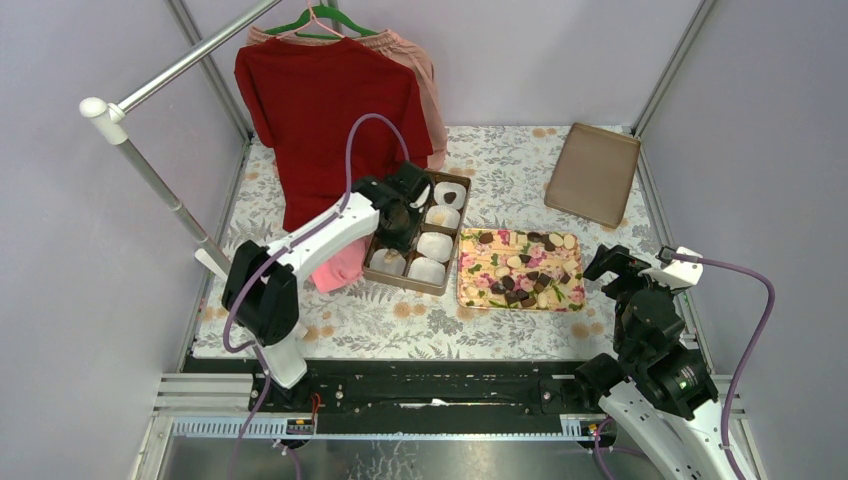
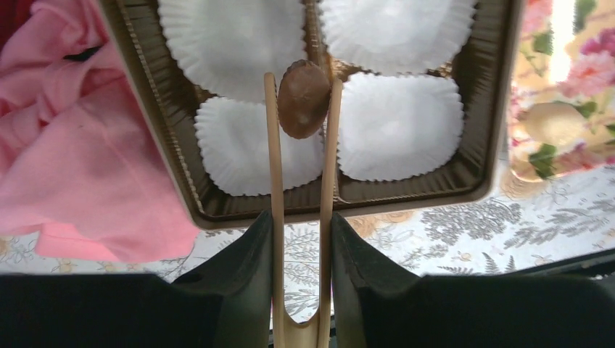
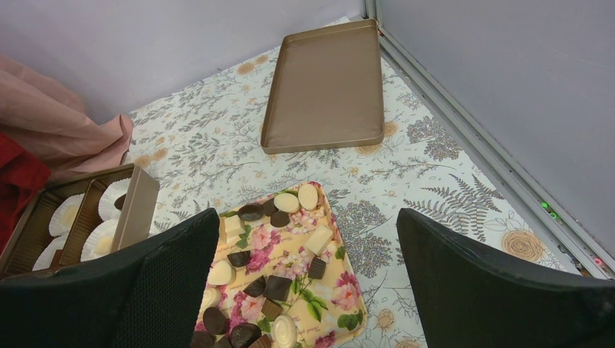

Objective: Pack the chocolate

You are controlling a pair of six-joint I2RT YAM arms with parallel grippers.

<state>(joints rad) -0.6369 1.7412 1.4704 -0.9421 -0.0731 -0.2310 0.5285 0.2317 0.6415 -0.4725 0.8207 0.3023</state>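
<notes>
Wooden tongs (image 2: pixel 274 181) are clamped in the narrowed jaws of the left gripper (image 2: pixel 301 225); a brown chocolate piece (image 2: pixel 303 99) is pinched at their tips above the white paper cups (image 2: pixel 399 127) of a brown box (image 2: pixel 435 190); the right gripper (image 3: pixel 306 225) is spread wide, empty, by the flowered tray (image 3: pixel 341 290), where other chocolates (image 3: pixel 278 287) lie scattered.

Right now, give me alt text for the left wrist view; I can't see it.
An oval brown chocolate is pinched in wooden tongs held by the left gripper, over the gold box of white paper cups. Pink cloth lies left of the box, the flowered tray at the right edge.
</notes>
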